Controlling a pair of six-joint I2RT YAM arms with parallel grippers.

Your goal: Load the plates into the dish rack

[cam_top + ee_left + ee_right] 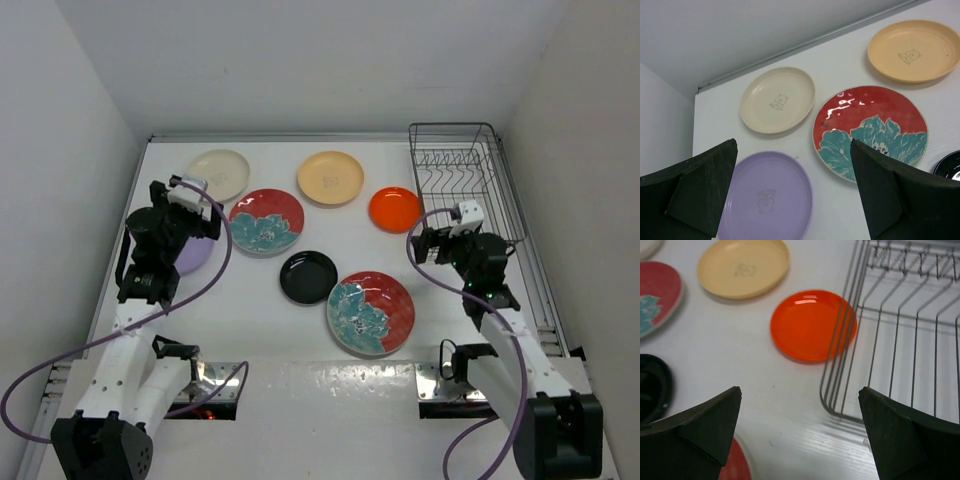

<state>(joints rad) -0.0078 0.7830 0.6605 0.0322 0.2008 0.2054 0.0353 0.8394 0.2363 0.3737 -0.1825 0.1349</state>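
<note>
Seven plates lie flat on the white table. The cream plate (217, 173), pale orange plate (330, 177) and small bright orange plate (395, 208) lie at the back. One red and teal plate (266, 221) lies left of centre, another (370, 312) in front, with the small black plate (308, 276) between them. The lavender plate (195, 255) lies under my left gripper (185, 215), which is open and empty above it (765, 197). My right gripper (445, 240) is open and empty, by the near left corner of the empty dish rack (462, 185).
White walls enclose the table on the left, back and right. The rack's near wire corner (840, 410) stands just ahead of my right fingers (900, 440). Metal mounting plates (215, 385) sit at the near edge by the arm bases.
</note>
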